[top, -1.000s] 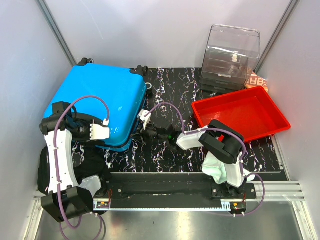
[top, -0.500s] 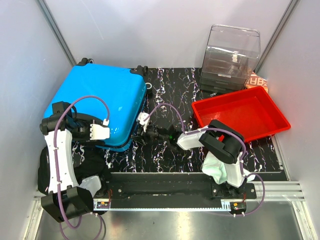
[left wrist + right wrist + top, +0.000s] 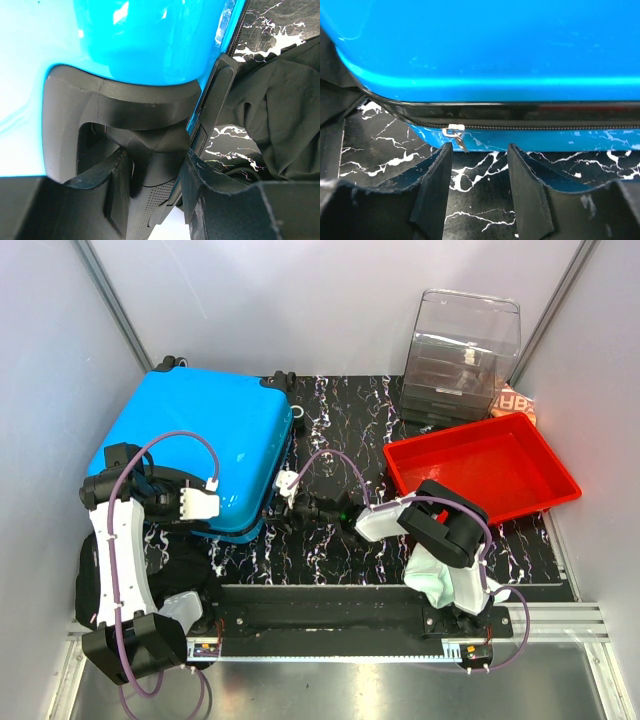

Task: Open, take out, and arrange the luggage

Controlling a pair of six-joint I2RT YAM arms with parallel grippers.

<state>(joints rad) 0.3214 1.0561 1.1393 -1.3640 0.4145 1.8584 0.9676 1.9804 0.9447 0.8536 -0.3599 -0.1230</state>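
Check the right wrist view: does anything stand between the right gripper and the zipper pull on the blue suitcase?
Nothing visible does. The right gripper is open, low over the marbled table. The zipper pull on the suitcase seam sits just beyond one fingertip, with only tabletop between them.

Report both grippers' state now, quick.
Left gripper: closed on the suitcase handle.
Right gripper: open, holding nothing, facing the zipper pull.
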